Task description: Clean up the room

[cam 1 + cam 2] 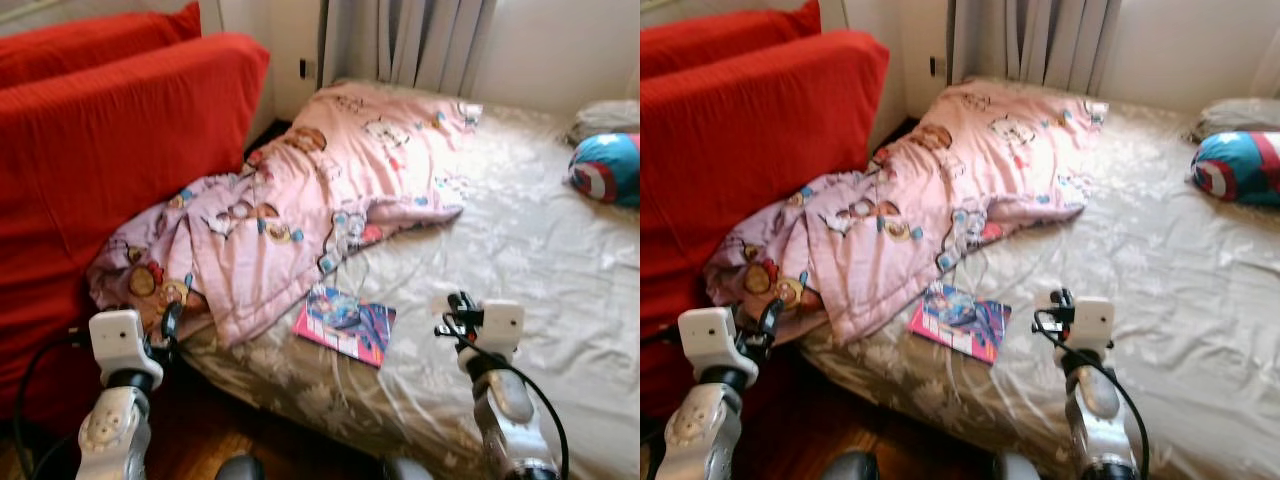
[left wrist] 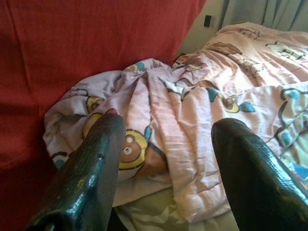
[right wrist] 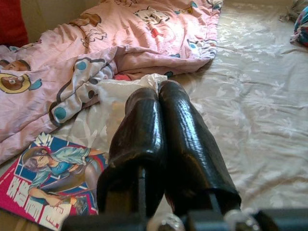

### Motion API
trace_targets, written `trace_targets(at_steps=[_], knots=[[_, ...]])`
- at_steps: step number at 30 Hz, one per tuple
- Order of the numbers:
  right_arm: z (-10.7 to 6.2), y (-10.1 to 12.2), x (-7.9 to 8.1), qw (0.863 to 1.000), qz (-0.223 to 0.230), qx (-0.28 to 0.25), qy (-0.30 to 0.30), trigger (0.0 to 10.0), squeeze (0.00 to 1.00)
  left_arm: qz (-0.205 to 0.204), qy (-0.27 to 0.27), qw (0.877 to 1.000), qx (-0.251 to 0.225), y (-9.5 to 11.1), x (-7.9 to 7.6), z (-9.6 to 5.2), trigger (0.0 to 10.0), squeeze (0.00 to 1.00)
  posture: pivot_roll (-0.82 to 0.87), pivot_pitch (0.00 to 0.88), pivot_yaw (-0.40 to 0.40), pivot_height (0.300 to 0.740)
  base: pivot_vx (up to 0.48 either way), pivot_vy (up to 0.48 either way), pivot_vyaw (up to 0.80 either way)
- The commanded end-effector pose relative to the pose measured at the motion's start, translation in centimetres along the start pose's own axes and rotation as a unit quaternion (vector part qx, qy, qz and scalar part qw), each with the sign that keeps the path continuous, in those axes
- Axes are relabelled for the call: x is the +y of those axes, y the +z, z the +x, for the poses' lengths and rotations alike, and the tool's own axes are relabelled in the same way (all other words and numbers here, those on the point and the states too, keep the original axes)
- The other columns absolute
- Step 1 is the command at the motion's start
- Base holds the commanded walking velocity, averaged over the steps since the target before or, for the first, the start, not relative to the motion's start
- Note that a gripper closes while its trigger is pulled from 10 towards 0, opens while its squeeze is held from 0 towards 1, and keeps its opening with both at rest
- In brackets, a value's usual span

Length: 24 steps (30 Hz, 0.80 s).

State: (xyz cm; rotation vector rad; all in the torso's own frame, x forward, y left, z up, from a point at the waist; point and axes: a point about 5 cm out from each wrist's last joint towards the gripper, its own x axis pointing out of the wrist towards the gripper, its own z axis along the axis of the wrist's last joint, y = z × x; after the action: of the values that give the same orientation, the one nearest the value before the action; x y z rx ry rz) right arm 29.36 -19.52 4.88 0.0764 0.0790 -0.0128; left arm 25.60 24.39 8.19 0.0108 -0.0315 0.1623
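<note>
- Bed [image 1: 540, 270] with beige floral sheet, pink cartoon blanket [image 1: 300, 210] crumpled over its left side, bunched against red sofa [image 1: 100, 150].
- Comic magazine [image 1: 345, 322] flat on sheet near bed's front edge, just beside blanket's lower hem.
- Blue-red round cushion [image 1: 608, 168] at far right of bed.
- Left gripper [image 2: 166, 159] fingers spread wide, holding nothing, near blanket's bunched end by the sofa.
- Right gripper [image 3: 161, 125] fingers pressed together, a thin whitish tissue or plastic piece between their tips, above sheet to the right of magazine.
</note>
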Motion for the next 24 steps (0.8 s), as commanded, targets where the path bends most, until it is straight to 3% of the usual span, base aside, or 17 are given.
trace_targets(at_steps=[1, 5, 11, 14, 20, 24], knots=[[0.0, 0.2, -0.3, 1.000, -0.002, 0.001, -0.007, 10.0, 0.00, -0.006, -0.004, 1.000, 0.000, 0.0, -0.3, -0.1, 10.0, 0.00, 0.04, 0.028, -0.061, 0.692, 0.000, 0.000, 0.00], [0.0, 0.0, 0.0, 1.000, -0.006, 0.007, 0.003, 10.0, 0.00, -0.007, -0.032, 0.999, 0.002, -0.2, -1.2, -0.1, 10.0, 0.00, 0.05, 0.044, -0.069, 0.692, 0.000, 0.000, 0.00], [0.0, 0.2, -0.1, 1.000, 0.003, 0.003, 0.005, 10.0, 0.00, -0.012, -0.031, 0.999, 0.001, -0.1, -1.3, -0.1, 10.0, 0.00, 0.05, 0.051, -0.063, 0.692, 0.000, 0.000, 0.00], [-0.1, 0.6, 0.1, 1.000, 0.025, -0.012, 0.002, 10.0, 0.00, -0.018, -0.023, 1.000, -0.001, 0.0, -1.3, 0.0, 10.0, 0.00, 0.05, 0.058, -0.056, 0.712, 0.000, 0.000, 0.00], [-0.2, 0.2, -0.1, 1.000, 0.027, -0.004, -0.012, 10.0, 0.00, -0.018, -0.020, 1.000, 0.003, -0.2, -1.2, 0.2, 10.0, 0.00, 0.04, 0.062, -0.051, 0.740, 0.000, 0.000, 0.00], [-0.6, -1.9, -0.1, 0.998, 0.024, 0.050, -0.012, 10.0, 0.00, -0.028, -0.015, 0.998, 0.053, -2.6, -0.8, -0.3, 10.0, 0.00, 0.04, 0.061, -0.049, 0.740, 0.000, 0.000, 0.00]])
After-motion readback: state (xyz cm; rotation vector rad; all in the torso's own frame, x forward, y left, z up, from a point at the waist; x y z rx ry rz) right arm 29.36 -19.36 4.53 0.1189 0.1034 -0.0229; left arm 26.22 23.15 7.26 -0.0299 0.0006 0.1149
